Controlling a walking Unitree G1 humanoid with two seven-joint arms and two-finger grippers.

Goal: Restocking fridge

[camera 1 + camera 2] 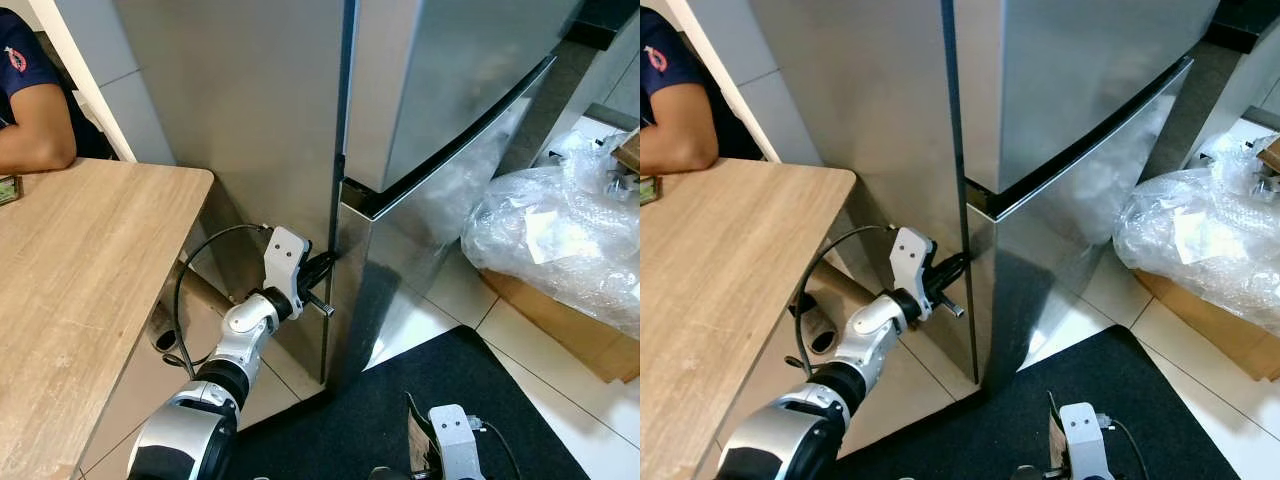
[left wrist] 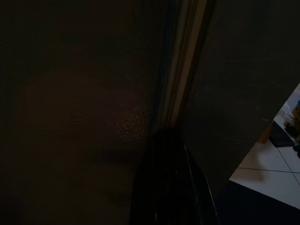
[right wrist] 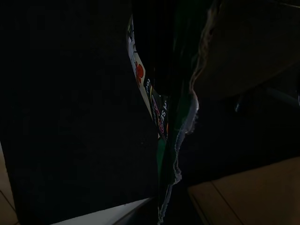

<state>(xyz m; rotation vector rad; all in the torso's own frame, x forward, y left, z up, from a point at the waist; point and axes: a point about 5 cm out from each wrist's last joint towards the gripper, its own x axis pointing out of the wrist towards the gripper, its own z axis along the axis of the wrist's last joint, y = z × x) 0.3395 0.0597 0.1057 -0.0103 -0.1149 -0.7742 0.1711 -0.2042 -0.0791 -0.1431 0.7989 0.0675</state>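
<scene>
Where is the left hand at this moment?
In the left eye view, the left hand is low at the fridge, its black fingers pressed into the seam at the lower door's edge, beside the wooden table.

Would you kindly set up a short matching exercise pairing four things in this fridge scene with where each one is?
Things:
1. left pincer
2. wooden table
3. plastic-wrapped bundle
4. black mat

Places:
A. on the floor right of the fridge
B. at the corner edge of the lower fridge door
C. left of the fridge
D. on the floor before the fridge

Pairs: 1-B, 2-C, 3-A, 4-D
</scene>
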